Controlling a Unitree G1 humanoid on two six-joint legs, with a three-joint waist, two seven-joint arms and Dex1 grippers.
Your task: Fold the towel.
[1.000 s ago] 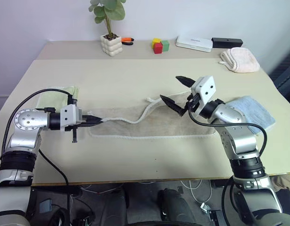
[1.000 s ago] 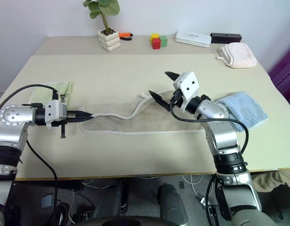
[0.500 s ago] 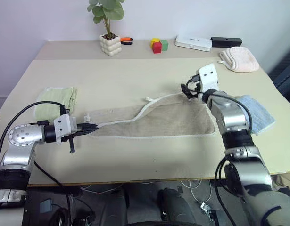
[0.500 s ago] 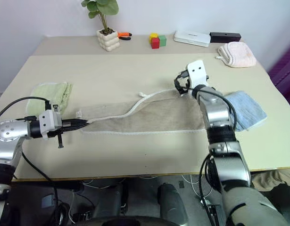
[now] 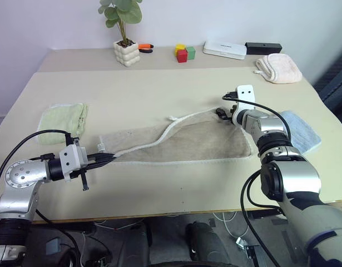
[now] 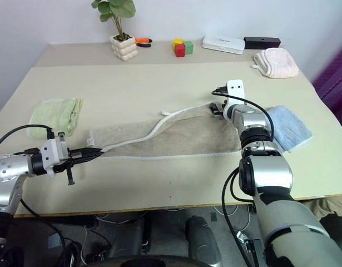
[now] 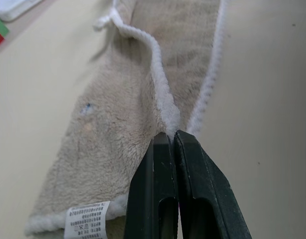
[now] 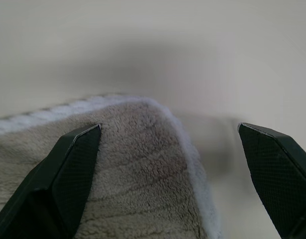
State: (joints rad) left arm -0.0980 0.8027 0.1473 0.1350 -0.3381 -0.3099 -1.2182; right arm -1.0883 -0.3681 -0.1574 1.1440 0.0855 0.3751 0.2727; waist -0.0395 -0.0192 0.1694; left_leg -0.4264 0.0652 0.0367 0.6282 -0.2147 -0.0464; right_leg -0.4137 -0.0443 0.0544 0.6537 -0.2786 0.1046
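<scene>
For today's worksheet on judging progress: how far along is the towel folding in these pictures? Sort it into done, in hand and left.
Done: the towel lies stretched in a long strip on the table, one corded edge partly turned over.
In hand: the left hand is shut on the cord at one end; the right hand is open, with the far corner between its fingers, not gripped.
Left: closing on that corner and bringing the ends together. No finished fold shows.

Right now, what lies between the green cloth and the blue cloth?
The beige towel stretches across the table between the green cloth and the blue cloth, seen from both eye views.
</scene>
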